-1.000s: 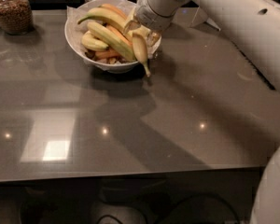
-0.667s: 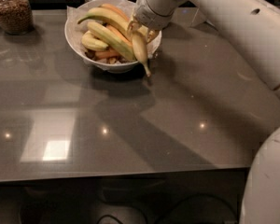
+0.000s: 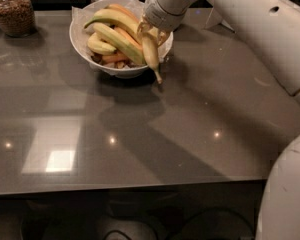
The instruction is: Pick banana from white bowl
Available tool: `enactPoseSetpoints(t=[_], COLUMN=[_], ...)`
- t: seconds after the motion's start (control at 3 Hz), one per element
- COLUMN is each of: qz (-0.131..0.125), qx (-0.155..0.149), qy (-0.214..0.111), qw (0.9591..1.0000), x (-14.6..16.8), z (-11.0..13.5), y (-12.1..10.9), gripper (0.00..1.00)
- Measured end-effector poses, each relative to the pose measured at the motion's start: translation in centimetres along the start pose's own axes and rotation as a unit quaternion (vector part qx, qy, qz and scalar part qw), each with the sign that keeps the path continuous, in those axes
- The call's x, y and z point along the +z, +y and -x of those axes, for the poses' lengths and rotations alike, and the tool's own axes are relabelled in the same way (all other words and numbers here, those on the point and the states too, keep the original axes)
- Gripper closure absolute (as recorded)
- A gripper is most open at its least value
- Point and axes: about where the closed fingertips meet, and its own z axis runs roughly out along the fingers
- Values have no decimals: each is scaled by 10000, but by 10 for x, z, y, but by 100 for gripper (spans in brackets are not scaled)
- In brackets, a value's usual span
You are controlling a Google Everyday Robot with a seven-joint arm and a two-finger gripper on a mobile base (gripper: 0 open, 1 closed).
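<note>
The white bowl (image 3: 85,50) stands at the back of the grey table and holds several bananas. My gripper (image 3: 151,30) is over the bowl's right rim, at the end of the white arm that comes in from the upper right. It is shut on the banana (image 3: 151,55), a plump, straight yellow one that hangs nearly upright, its thin stem pointing down past the rim. Longer curved green-tipped bananas (image 3: 115,31) and a short pale one (image 3: 100,46) lie in the bowl to the left.
A glass jar of brown grains (image 3: 12,11) stands at the back left corner. A white paper (image 3: 213,19) lies behind the arm at the back right. The grey table (image 3: 140,134) stretches toward the front edge. My white arm (image 3: 270,39) crosses the right side.
The banana is at the same height and its stem still hangs just past the bowl's rim. The bowl and the other bananas have not moved.
</note>
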Motion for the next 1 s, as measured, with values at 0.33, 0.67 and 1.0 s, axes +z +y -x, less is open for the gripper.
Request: enactPoseSetpoints(t=[0.33, 0.67, 1.0], qz=[22, 33, -311], qx=[61, 207, 475], qy=[2, 17, 77], qw=[10000, 9998, 9984], x=[-21, -51, -90], z=[-2, -5, 2], y=[0, 3, -1], gripper=[100, 100, 100])
